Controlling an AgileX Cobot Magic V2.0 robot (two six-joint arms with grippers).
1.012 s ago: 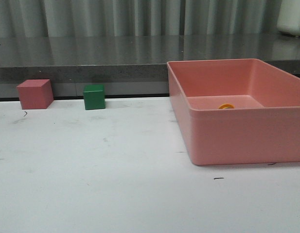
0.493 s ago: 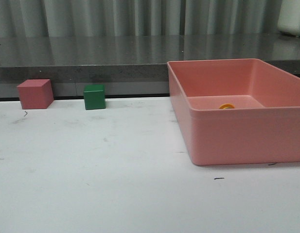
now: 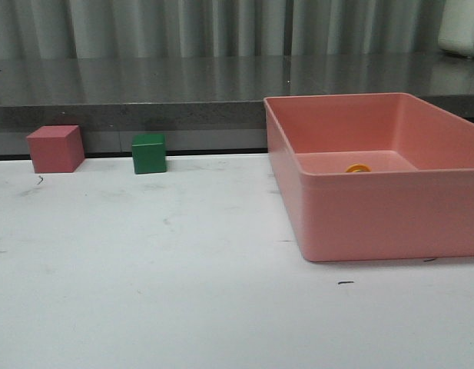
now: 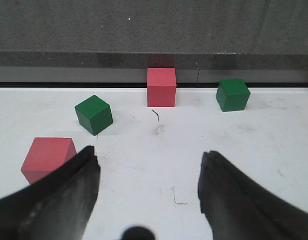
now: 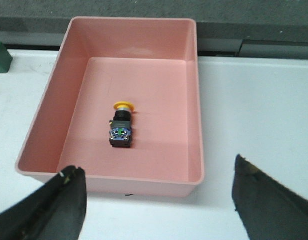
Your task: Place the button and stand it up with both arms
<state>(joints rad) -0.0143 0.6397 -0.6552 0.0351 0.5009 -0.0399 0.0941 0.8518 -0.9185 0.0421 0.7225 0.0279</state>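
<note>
Soft, even light is falling from overhead, leaving only faint shadows under the pink bin [image 3: 375, 207] and the cubes. The white desk [image 3: 144, 292] is looking slightly washed out in the right wrist view. Both wrist views are showing the dark fingers [image 4: 59, 200] blurred, out of focus.

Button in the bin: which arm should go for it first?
Right, probably. The right gripper hangs open facing the pink bin, where the button lies on its side. The left gripper faces only red and green cubes.
</note>
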